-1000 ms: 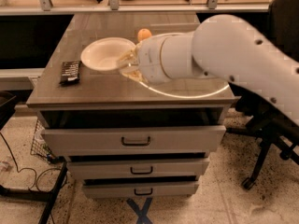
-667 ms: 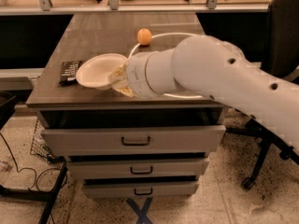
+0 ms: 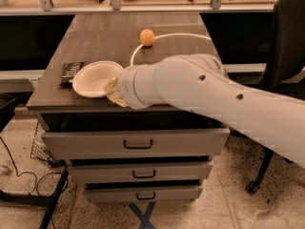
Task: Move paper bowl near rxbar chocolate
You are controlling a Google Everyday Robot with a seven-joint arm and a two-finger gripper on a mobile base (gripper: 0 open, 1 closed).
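Note:
The off-white paper bowl (image 3: pixel 93 78) sits at the front left of the dark wooden cabinet top (image 3: pixel 119 37), tilted slightly. Its left rim is right beside the rxbar chocolate (image 3: pixel 70 73), a flat black bar with white lettering near the left edge. My gripper (image 3: pixel 113 87) is at the bowl's right rim, at the end of my large white arm (image 3: pixel 214 97) that reaches in from the right. The arm's wrist hides most of the gripper.
An orange ball (image 3: pixel 147 37) lies toward the back middle of the top. The cabinet has three drawers with handles (image 3: pixel 138 144) below. A black office chair (image 3: pixel 286 42) stands at the right. Cables and a wire basket (image 3: pixel 40 142) are on the floor at left.
The bowl has moved left and toward the front edge with my gripper, from the middle of the top to right beside the black bar. The arm has swung lower and left.

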